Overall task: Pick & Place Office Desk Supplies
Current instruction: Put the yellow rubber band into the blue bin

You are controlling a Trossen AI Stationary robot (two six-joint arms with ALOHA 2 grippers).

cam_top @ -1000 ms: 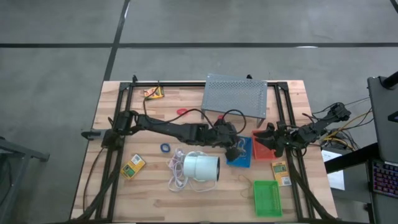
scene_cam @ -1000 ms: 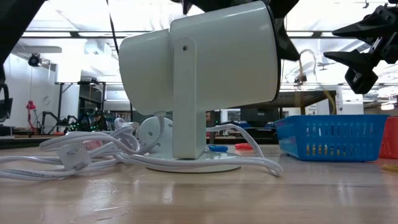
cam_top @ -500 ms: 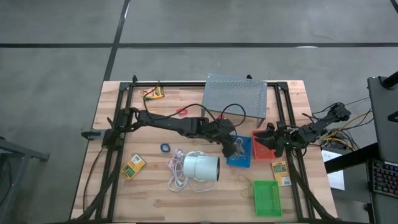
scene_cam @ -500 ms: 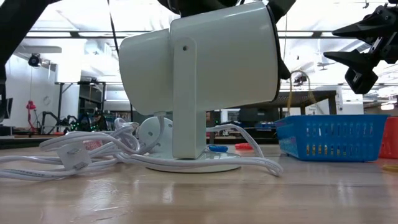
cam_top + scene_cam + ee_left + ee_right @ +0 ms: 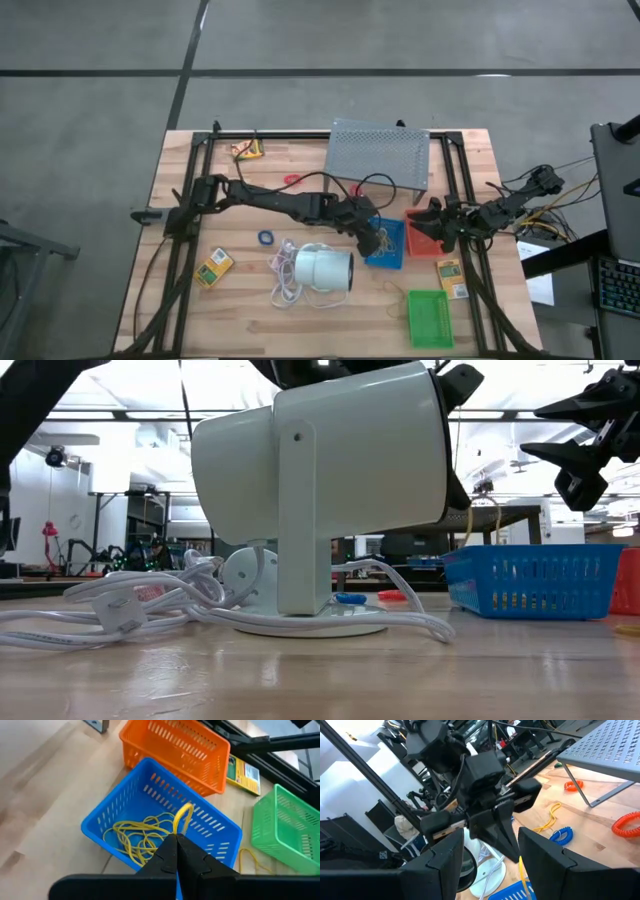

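Note:
My left gripper hangs over the blue tray, shut on a yellow rubber band. In the low view this band hangs down toward the tray. Several more yellow bands lie inside the tray. An orange-red tray stands beside it to the right, and a green tray sits near the front edge. My right gripper waits open, level, by the orange-red tray; in its own view its fingers stand apart with nothing between them. My left gripper pinches the rubber band's upper part between its two fingertips. The fingers slant down from the table's left. The band hangs slack below them, and its lower end reaches the blue tray's rim; whether it rests on the bands inside, I cannot tell.
A big white cylinder with white cord stands just left of the blue tray. A grey perforated stand is at the back. Yellow boxes, a blue loop, a red loop and a loose band lie around.
My left gripper has sunk toward the blue tray and rolled its wrist, still shut on the rubber band. The band has come down with it, its lower end now at the tray's rim.

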